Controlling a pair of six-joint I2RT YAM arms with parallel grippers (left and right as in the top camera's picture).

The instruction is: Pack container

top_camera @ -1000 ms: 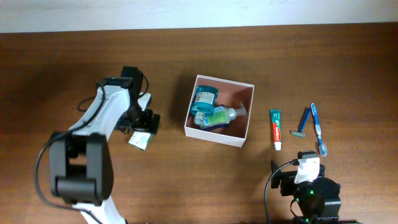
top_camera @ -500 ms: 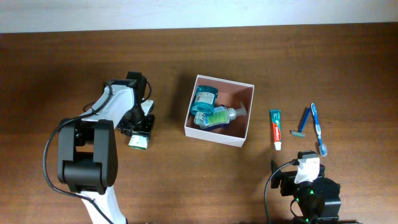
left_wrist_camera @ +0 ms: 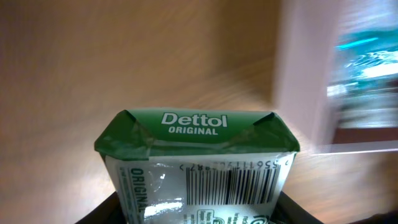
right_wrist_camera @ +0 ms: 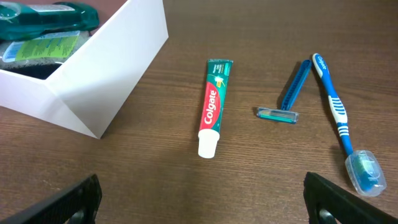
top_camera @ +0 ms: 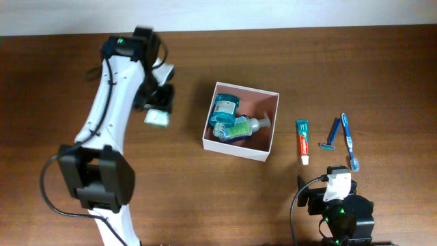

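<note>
In the overhead view the left claw [top_camera: 160,106] is in the upper left of the frame, raised above the tabletop [top_camera: 82,191], and it grips a green and white soap packet [top_camera: 156,118]. In the left wrist view this packet fills the lower centre and shows the words "Dettol Original" and a barcode; the dark claw fingers [left_wrist_camera: 102,214] appear at its two lower corners. The container [top_camera: 235,149] stands in the centre of the overhead frame, to the right of the held packet and apart from it. Inside it lie a teal bottle [top_camera: 224,106] and a pump bottle [top_camera: 240,128] with a green label, touching each other. To the right of the container, on the tabletop, lie a toothpaste tube [top_camera: 303,141], a blue razor [top_camera: 332,135] and a blue toothbrush [top_camera: 349,140], side by side. The right claw [right_wrist_camera: 200,196] is at the lower right, its fingers wide apart with nothing between them.
</note>
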